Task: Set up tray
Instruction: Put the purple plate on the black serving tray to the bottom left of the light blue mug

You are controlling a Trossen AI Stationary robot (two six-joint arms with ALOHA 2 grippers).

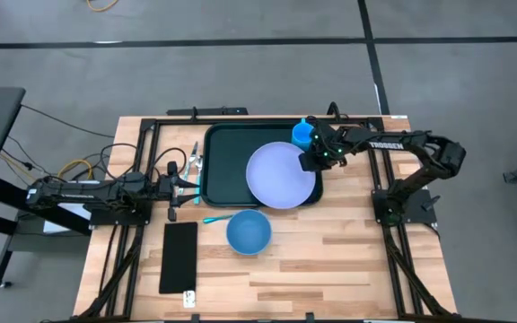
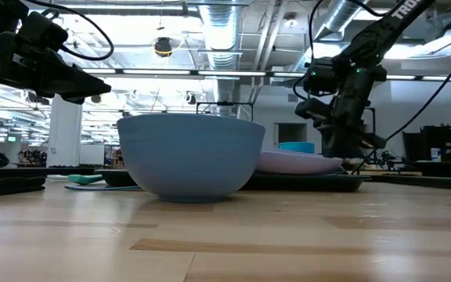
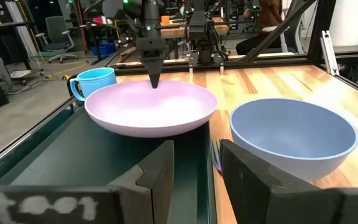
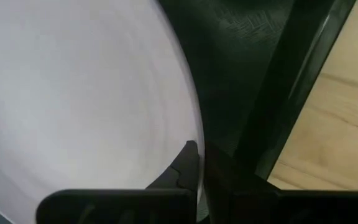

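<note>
The dark green tray point(image 1: 227, 161) lies flat on the wooden table. A lavender plate point(image 1: 281, 175) rests in its right half, overlapping the tray's near right corner. A blue mug point(image 1: 303, 135) stands at the tray's far right corner. My right gripper point(image 1: 311, 164) is at the plate's right rim, pointing down and shut on it. My left gripper point(image 1: 196, 182) hovers open beside the tray's left rim point(image 3: 207, 155), touching nothing. A blue bowl point(image 1: 248, 231) sits on the table just near of the tray. My right gripper point(image 4: 202, 163) pinches the plate's rim point(image 4: 191, 134) on the side toward the table's right, one finger point(image 4: 188, 165) over the plate's inside and one outside. The fingers come from above, pointing down. Whether the plate is lifted off the tray I cannot tell.
A teal utensil point(image 1: 215, 218) lies on the table between the tray and the bowl. A narrow flat black rectangle point(image 1: 179, 256) lies near the table's left near corner. Black frame rails point(image 1: 393, 233) run along both table sides. Bare wood lies right of the bowl.
</note>
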